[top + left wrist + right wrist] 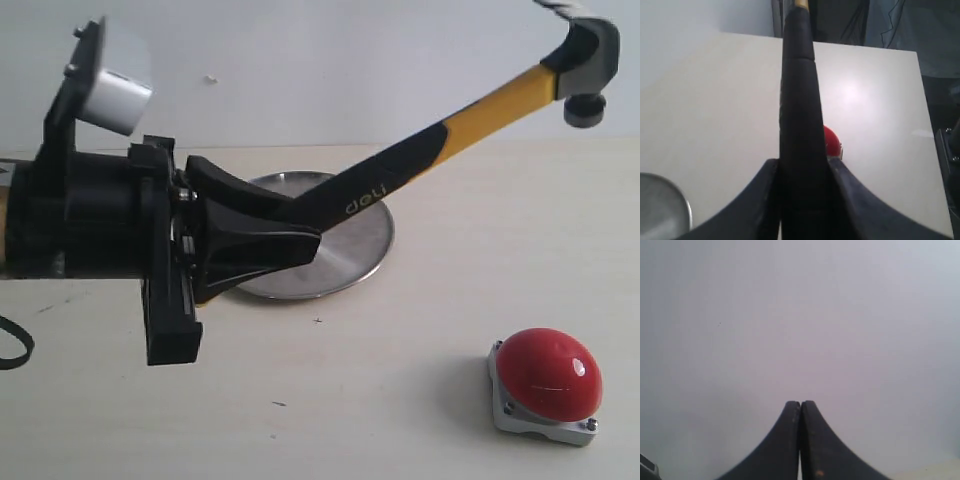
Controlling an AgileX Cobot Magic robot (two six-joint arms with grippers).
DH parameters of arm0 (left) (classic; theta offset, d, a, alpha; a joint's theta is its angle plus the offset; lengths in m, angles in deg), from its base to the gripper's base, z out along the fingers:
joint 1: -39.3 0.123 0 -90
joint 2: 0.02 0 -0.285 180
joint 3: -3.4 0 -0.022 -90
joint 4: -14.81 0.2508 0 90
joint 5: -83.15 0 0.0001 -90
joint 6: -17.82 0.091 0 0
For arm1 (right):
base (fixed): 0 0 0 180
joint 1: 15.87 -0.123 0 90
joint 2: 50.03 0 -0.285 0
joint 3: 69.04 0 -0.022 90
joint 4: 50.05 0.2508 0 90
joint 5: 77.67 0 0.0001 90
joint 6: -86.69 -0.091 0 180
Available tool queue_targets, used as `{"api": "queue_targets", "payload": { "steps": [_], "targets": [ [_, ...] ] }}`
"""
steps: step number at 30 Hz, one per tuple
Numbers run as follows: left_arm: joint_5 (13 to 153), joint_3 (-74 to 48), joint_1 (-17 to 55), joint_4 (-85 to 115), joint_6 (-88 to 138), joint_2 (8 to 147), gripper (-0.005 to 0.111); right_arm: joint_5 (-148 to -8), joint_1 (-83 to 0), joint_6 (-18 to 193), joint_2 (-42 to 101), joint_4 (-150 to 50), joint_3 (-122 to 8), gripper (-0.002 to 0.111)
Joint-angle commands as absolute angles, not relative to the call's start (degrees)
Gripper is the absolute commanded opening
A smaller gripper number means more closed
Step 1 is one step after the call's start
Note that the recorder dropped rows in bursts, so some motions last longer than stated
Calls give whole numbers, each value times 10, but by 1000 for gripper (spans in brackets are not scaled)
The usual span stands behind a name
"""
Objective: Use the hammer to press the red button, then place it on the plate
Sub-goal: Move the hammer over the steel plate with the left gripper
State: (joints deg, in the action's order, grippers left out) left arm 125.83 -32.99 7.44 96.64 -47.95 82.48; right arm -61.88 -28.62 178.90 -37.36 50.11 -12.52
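The small claw hammer (pixel 450 125) w/ dark grey metal head and yellow-and-black handle is clamped at its black grip end by the left gripper (pixel 308 222). The jaws are narrowed onto the handle, one finger each side. In the ext. view the handle's long axis is seen running from the gripper up and to the right, w/ the head held high and the round striking face turned down.

The large glossy red dome button (pixel 548 372) on its square silver base is sat on the pale table (pixel 380 400), well below the head and apart from it; not yet pressed. In the left wrist view the dome is half hidden behind the handle, so the axis is judged nearly, not fully, lined up w/ it. The next move is judged to be a lowering of the head plus a slight sideways correction. Depth offset can't be told from the ext. view.

The round shallow stainless-steel plate (pixel 350 262) is seen just behind the gripper, partly covered by it.

The right gripper (pixel 800 406) is shown only in its own wrist view, jaws pressed together on nothing, facing a blank pale surface. It is absent from the ext. view, so the press is judged left to the left arm.
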Motion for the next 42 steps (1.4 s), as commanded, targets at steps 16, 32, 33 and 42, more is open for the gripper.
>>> {"api": "queue_targets", "payload": {
  "steps": [16,32,33,42],
  "targets": [
    [1104,-351,73,813,-514,769,0,-624,-283,1789,-375,499,-124,0],
    [1055,-379,73,620,-435,803,0,-624,-284,1789,-376,499,-124,0],
    [1055,-376,73,613,-430,817,0,-624,-284,1789,-376,499,-124,0],
    [1065,-299,73,516,-410,950,0,-625,-285,1789,-376,499,-124,0]
  ]
}}
